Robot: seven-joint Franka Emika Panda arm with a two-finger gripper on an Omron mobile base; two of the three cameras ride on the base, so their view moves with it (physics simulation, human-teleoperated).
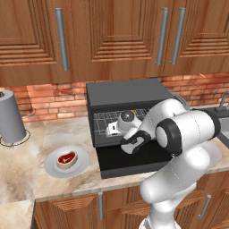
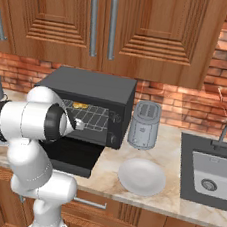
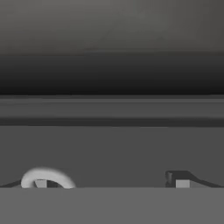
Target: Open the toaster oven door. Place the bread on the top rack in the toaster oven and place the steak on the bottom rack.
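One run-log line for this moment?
black toaster oven door: open, flat | gripper: open, empty, at oven mouth | raw red steak: on grey plate | bread: inside, top rack

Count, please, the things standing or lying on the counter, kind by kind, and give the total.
Toaster oven: 1
Silver toaster: 1
Plates: 2, one under the steak, one bare
Steak: 1
Grey paper towel roll: 1
Total: 6
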